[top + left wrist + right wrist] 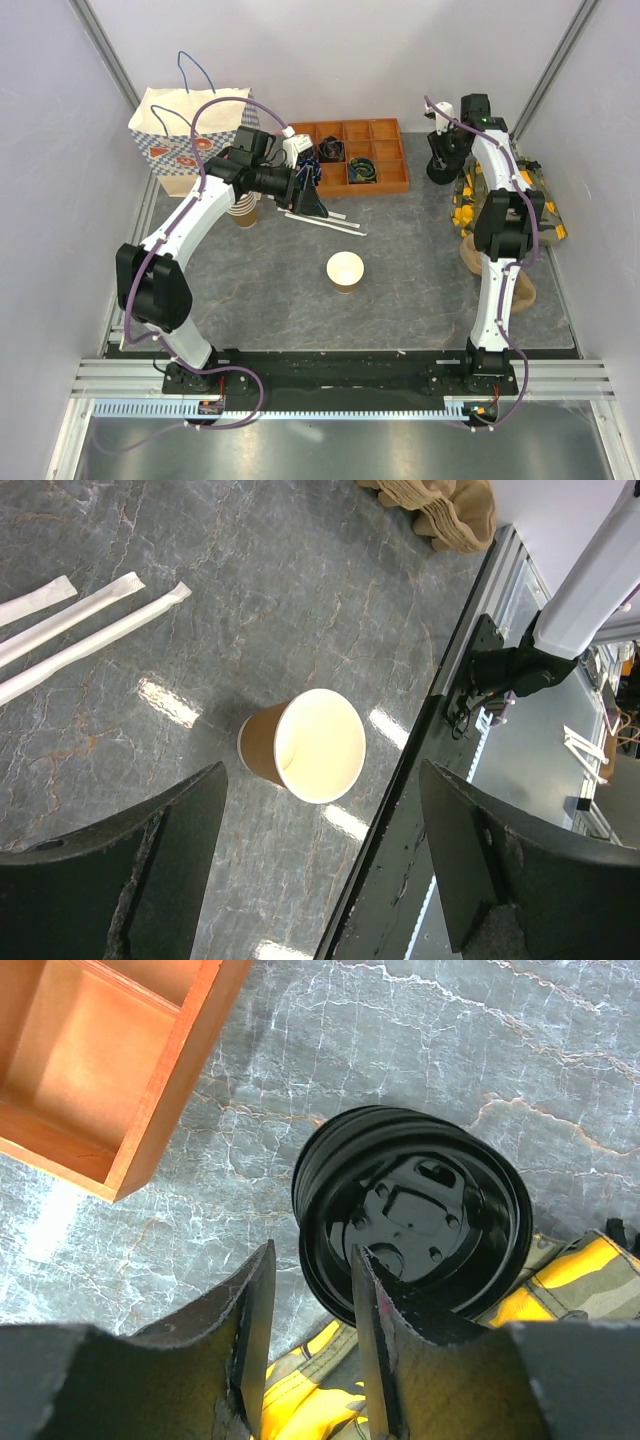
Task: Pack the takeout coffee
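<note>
The takeout coffee cup [346, 270] is a tan paper cup, cream inside, standing upright and lidless in the middle of the table; it also shows in the left wrist view [303, 745]. My left gripper [310, 200] is open and empty, above the table behind and left of the cup, whose cup shows ahead of its fingertips [320, 880]. A stack of black lids [420, 1210] sits at the back right [440, 170]. My right gripper [310, 1290] is narrowly open, its fingers straddling the near rim of the top lid.
A paper bag [185, 140] stands at the back left, with a stack of lidless cups [243, 212] beside it. An orange divided tray [350, 155] is at the back. Wrapped straws [320, 220] lie before it. A yellow patterned bag [505, 205] and brown cardboard holders [500, 270] lie at the right.
</note>
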### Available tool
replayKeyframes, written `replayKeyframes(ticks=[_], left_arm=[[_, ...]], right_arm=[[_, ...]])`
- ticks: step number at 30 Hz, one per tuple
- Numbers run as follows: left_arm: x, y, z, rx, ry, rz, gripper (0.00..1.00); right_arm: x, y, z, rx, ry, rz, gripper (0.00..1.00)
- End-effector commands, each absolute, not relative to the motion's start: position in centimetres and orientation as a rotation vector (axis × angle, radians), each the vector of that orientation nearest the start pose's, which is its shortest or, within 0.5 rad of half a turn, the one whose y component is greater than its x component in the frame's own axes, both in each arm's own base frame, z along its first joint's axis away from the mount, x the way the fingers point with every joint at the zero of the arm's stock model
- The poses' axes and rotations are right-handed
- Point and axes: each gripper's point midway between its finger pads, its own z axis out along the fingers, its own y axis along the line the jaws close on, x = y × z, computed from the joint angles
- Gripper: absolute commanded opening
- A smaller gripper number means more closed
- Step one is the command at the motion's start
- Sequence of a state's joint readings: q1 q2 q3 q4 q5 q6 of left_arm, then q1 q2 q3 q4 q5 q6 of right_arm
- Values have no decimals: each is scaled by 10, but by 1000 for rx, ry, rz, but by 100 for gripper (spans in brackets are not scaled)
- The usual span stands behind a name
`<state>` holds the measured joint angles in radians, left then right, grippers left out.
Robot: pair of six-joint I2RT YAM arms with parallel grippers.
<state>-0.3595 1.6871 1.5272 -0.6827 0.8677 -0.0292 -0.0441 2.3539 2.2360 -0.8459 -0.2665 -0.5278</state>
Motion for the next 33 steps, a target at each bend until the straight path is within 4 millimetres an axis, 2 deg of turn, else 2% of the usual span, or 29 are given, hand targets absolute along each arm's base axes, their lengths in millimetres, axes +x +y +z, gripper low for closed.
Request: replayKeyframes(ticks=[1,9,14,19,20,24,29,33], left_arm=[[325,-269,248,792,2164,-1257,84],[325,-269,247,792,2165,-1255,84],[325,-269,248,795,2163,-1252,84],[326,-269,248,792,2164,-1252,84],[326,-269,249,793,2161,-1252,84],[326,-269,250,793,2160,-1254,84],[326,-269,250,793,2160,-1254,84],[325,-268,251,794,2155,-1248,84]], right_arm=[[578,3,125,-700,2333,114,45],[579,-1,111,-707,2357,103,43],[577,1,106,-712,2365,116,38],[572,4,108,-722,2364,143,26],[571,5,108,-725,2365,147,20],[565,9,116,-728,2358,169,8],[553,18,116,-730,2376,217,0],[539,30,113,-727,2398,294,0]])
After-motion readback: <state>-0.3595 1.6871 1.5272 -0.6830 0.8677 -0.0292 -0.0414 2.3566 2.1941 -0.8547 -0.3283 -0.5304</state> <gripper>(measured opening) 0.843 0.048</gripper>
